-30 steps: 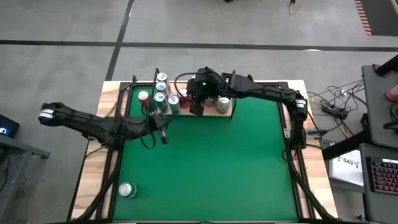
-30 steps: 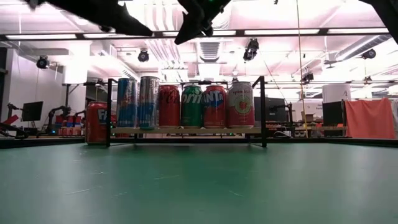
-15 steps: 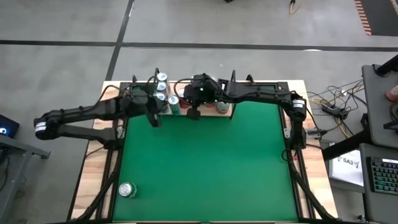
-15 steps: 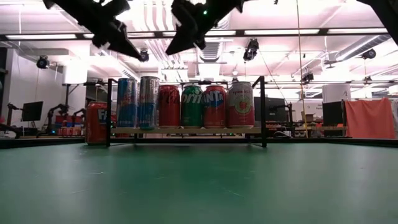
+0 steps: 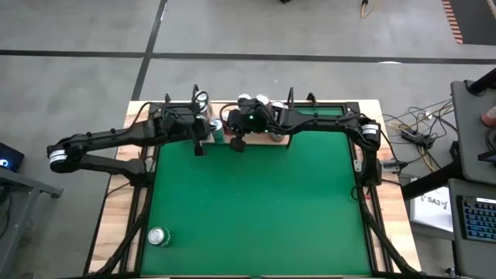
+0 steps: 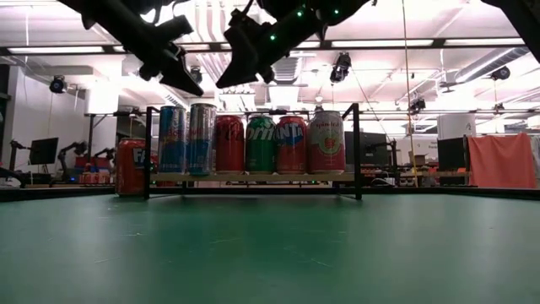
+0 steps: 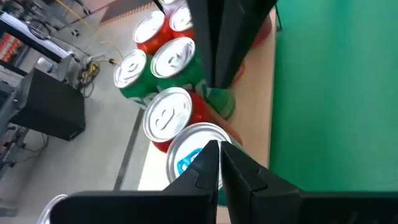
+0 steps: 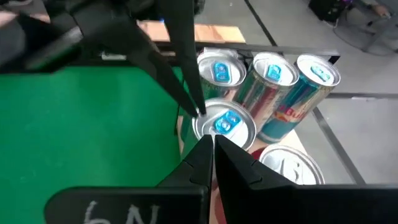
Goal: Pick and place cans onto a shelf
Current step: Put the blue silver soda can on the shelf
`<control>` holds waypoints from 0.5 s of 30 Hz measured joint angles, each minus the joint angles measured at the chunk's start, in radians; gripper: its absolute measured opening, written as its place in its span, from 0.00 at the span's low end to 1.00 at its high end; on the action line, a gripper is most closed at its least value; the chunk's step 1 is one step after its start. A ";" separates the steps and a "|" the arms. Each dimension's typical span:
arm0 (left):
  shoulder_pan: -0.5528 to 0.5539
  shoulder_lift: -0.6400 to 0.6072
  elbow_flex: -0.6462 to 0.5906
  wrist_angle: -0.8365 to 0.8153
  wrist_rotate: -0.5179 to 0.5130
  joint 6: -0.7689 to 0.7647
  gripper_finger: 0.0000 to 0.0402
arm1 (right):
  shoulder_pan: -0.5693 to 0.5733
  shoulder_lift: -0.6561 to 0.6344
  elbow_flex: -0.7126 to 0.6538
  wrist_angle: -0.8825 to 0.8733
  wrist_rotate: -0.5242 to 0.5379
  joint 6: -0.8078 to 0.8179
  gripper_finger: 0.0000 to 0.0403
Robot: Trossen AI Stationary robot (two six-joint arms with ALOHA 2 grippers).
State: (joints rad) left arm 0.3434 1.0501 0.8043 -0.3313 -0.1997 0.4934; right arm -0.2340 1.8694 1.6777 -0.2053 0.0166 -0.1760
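More than six cans (image 6: 253, 144) upright on shelf (image 6: 253, 176) | left gripper (image 5: 198, 149), right gripper (image 5: 237, 144) clenched, empty

A: How many cans (image 6: 229, 143) does the level view show?

B: Seven; six stand in a row on the shelf (image 6: 253, 176), one red can (image 6: 131, 166) stands just beside its end.

A: And by colour?

B: Three red; one green; one blue; one silver; one pale with red.

A: Any elsewhere?

B: One lone can (image 5: 159, 236) near a corner of the table (image 5: 256, 201); more tops sit behind the row, but their number cannot be told.

A: The rest?

B: One shelf; one table; two arms, the left arm (image 5: 116, 139) and the right arm (image 5: 325, 120).
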 joint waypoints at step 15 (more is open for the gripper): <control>0.002 0.062 0.000 0.016 -0.114 -0.016 0.00 | -0.002 0.021 -0.086 0.165 0.000 0.016 0.02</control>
State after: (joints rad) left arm 0.3459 1.1118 0.8043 -0.3150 -0.3135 0.4775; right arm -0.2363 1.8902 1.5917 -0.0407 0.0162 -0.1600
